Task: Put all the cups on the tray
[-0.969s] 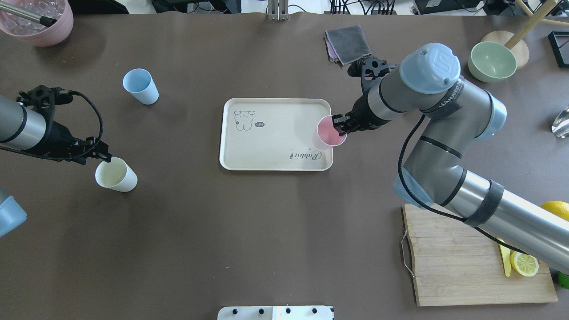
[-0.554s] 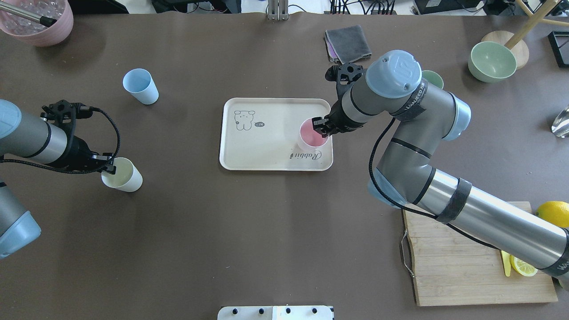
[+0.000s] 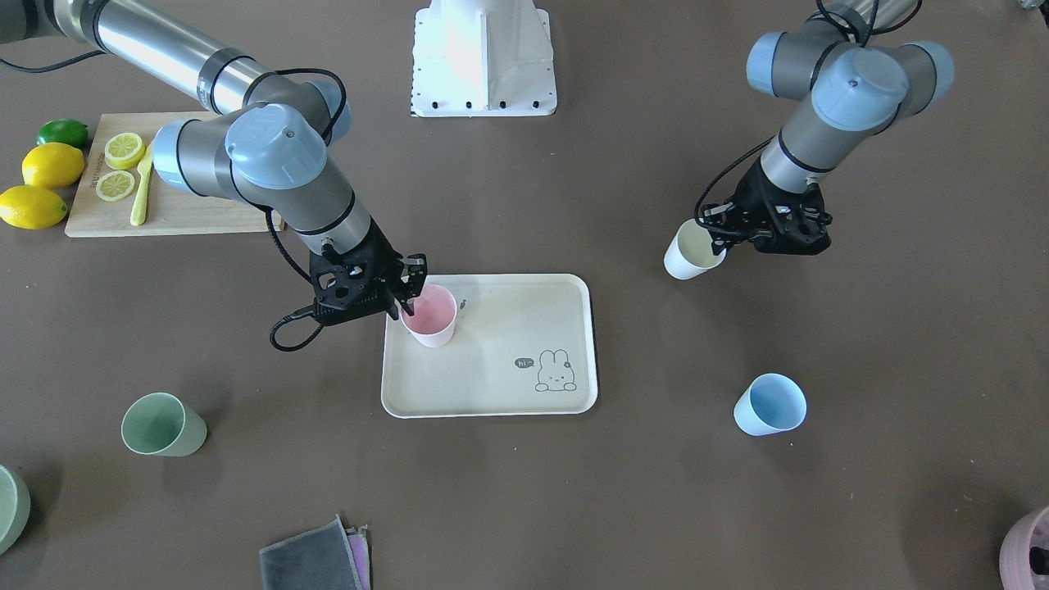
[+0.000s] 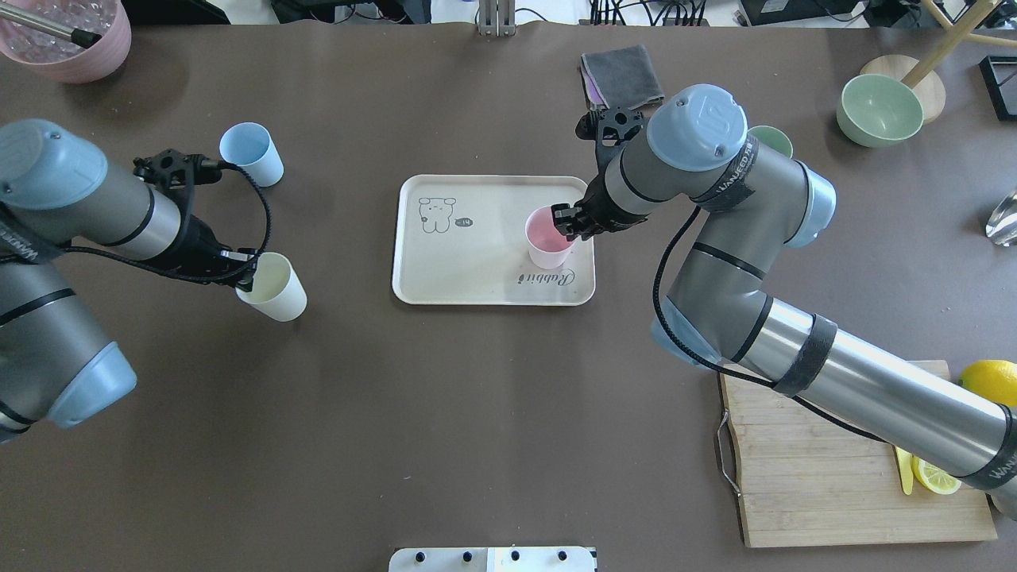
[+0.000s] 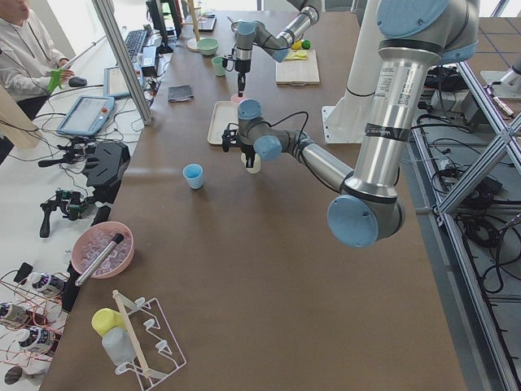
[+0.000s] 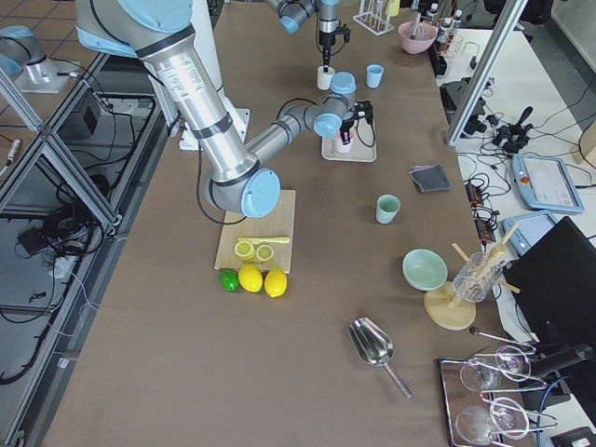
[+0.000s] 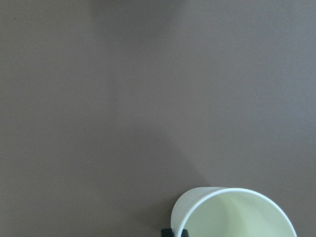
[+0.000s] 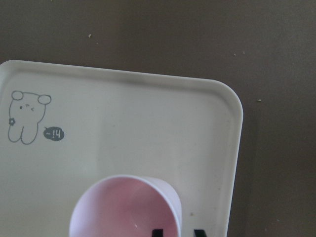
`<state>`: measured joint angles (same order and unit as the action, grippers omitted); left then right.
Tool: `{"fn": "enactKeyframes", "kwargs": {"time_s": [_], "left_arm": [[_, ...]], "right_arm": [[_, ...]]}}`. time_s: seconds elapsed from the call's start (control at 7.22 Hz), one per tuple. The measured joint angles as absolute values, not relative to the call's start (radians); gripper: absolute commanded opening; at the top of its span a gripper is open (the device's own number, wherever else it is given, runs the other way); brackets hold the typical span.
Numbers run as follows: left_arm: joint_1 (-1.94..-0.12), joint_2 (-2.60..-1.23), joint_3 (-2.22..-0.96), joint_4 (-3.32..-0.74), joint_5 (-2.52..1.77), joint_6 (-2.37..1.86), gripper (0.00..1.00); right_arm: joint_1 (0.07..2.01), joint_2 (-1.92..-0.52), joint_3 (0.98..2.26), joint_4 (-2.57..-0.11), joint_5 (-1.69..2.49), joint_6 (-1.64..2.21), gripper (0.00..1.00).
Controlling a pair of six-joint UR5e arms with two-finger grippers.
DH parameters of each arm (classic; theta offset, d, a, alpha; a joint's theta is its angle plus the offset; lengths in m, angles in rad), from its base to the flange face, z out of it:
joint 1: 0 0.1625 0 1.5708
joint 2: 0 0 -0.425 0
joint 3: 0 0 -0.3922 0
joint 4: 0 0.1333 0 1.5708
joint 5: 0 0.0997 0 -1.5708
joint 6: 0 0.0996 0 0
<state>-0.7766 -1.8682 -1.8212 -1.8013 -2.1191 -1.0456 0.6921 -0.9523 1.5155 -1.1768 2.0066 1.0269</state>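
Note:
My right gripper (image 4: 566,222) is opening at the rim of the pink cup (image 4: 548,240), which is upright over the right part of the cream tray (image 4: 477,274). The cup stands on the tray. The right wrist view shows the pink cup (image 8: 123,210) over the tray (image 8: 123,123). My left gripper (image 4: 248,271) is shut on the rim of the cream-white cup (image 4: 276,288), held tilted left of the tray. The blue cup (image 4: 253,153) stands at the far left. The green cup (image 3: 162,424) stands far right of the tray, partly hidden behind my right arm in the overhead view.
A wooden cutting board (image 4: 826,469) with lemon slices and a yellow knife is at the near right, whole lemons beside it. A grey cloth (image 4: 624,75), a green bowl (image 4: 878,110) and a pink bowl (image 4: 71,36) lie along the far edge.
My right gripper moved the pink cup left, from the tray's right rim further in over the tray. My left gripper carried the cream-white cup to the right, toward the tray.

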Motion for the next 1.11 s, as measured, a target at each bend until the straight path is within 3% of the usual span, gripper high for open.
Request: {"fn": "enactKeyframes", "kwargs": {"time_s": [0.42,0.69,0.83,0.97,1.11], "left_arm": [[-0.771,-2.163,-1.66,-1.696,-2.117,-1.113,0.0],[-0.757,-2.281,-1.472,-1.831,-2.109,-1.195,0.0],[-0.746,-2.3,-1.412,-1.902,-2.09,-1.221,0.05],[-0.734,-2.312,-1.384,-1.934,-2.07,-1.233,0.77],[-0.729,-2.322,-1.374,-1.944,-2.06,-1.238,0.97]], "right_arm": [[0.857,-1.005,1.522,-1.182,2.161,0.951,1.0],[1.003,-1.089,1.514,-1.2,2.275,0.792,1.0],[1.042,-1.115,1.505,-1.231,2.291,0.73,1.0],[1.065,-1.128,1.478,-1.256,2.293,0.68,1.0],[1.088,-1.133,1.434,-1.264,2.291,0.644,1.0]]}}
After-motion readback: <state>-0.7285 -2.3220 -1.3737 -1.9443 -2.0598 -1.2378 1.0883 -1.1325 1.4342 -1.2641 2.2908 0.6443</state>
